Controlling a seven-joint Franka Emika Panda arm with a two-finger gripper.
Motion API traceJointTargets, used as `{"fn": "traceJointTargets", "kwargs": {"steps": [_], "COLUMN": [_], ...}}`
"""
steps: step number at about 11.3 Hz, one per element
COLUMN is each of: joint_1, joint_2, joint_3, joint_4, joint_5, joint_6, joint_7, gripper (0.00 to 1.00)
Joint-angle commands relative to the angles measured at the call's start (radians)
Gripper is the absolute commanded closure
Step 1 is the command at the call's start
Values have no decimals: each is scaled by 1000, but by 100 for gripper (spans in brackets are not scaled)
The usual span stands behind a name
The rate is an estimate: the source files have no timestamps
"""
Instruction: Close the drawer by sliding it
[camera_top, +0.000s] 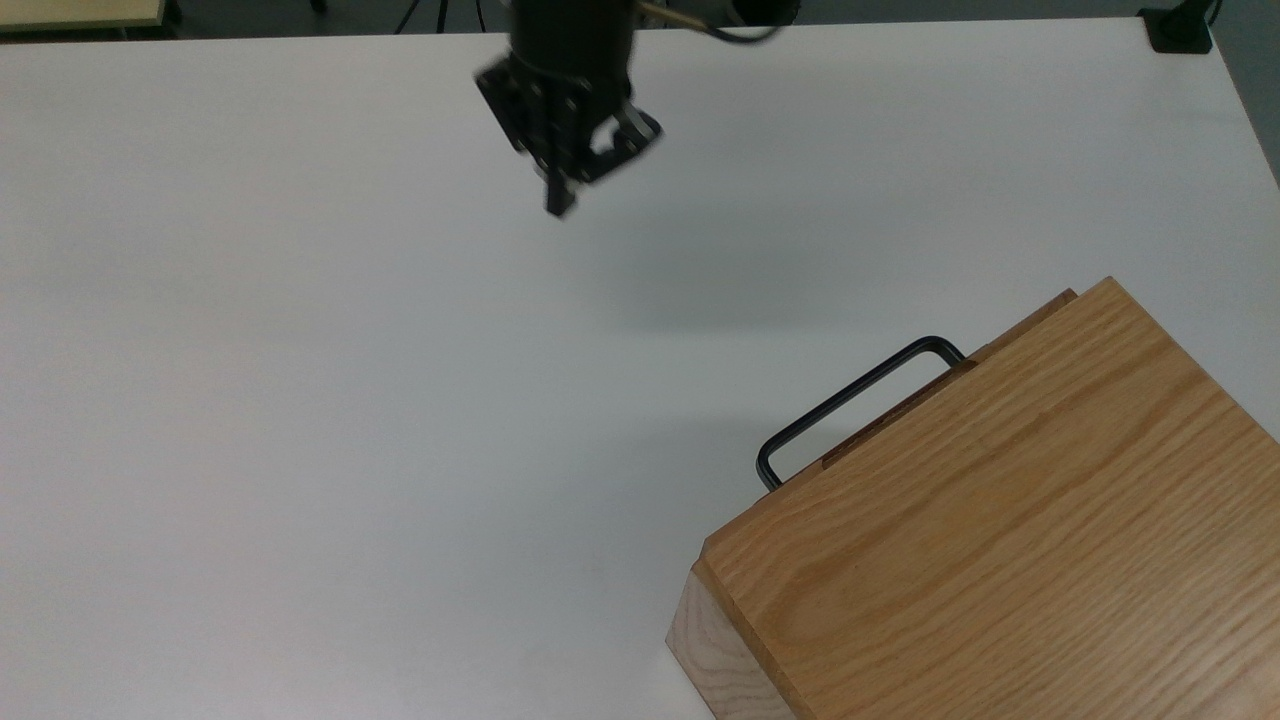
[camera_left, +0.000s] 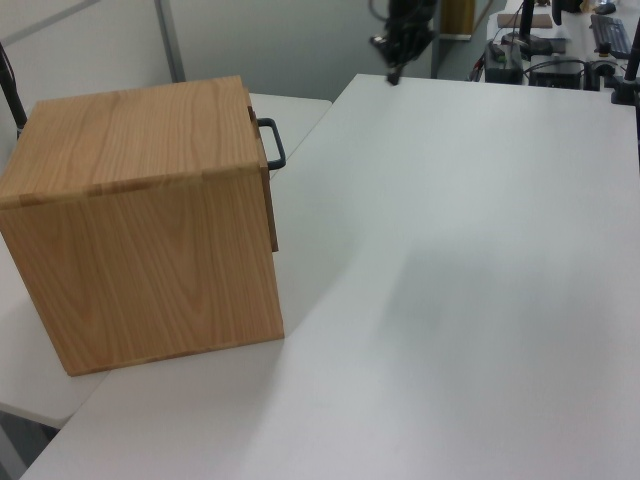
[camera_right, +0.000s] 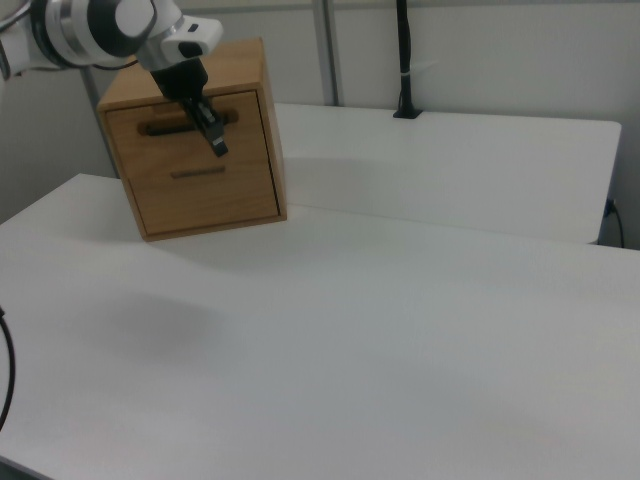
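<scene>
Tabletop (camera_top: 300, 400), one: white, flat, carrying the cabinet.

Cabinet (camera_top: 1000, 540), one: oak-grain box standing on the tabletop at the top view's lower right corner and at the left view's left (camera_left: 140, 220); in the right view it sits at the upper left (camera_right: 255, 120). Its front face, seen in the right view, holds one drawer front.

Drawer (camera_right: 185, 115), one: pushed in, its front panel lying close against the cabinet face, with a narrow edge of the panel just proud of the casing in the top view (camera_top: 1030, 318). Contents cannot be seen. The same panel also has a thin brown strip across it, below the handle.

Handle (camera_top: 850, 400), one on the drawer: thin black U-shaped bar standing out from the panel toward the open tabletop; nothing touches it. It also shows in the left view (camera_left: 272, 143).

Arm, one: white and grey wrist segments at the right view's upper left (camera_right: 110, 25).

Claw (camera_top: 560, 205), one: black, hanging above the tabletop near the top view's upper edge, well apart from the handle; fingers drawn together, holding nothing. In the right view it appears in front of the drawer (camera_right: 215, 145).
</scene>
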Motion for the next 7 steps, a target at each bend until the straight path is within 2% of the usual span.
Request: {"fn": "traceJointTargets", "kwargs": {"steps": [1,2,3,4,5,7], "joint_1": [-50,-47,-46,-44,-46,-40], "joint_2": [-160,-211,-248,-277,-293,-331], "joint_3": [-17,-50,-89,-109,-111,-112], "joint_4": [-136,-178,-200,-221,-232,-279], "joint_5": [48,80,137,178,183,177], "joint_6": [-144,-156,-160,-163,-164,-161], "joint_7": [-217,-254,-278,-314,-337,-522], "gripper": [94,87,49,15,0,0]}}
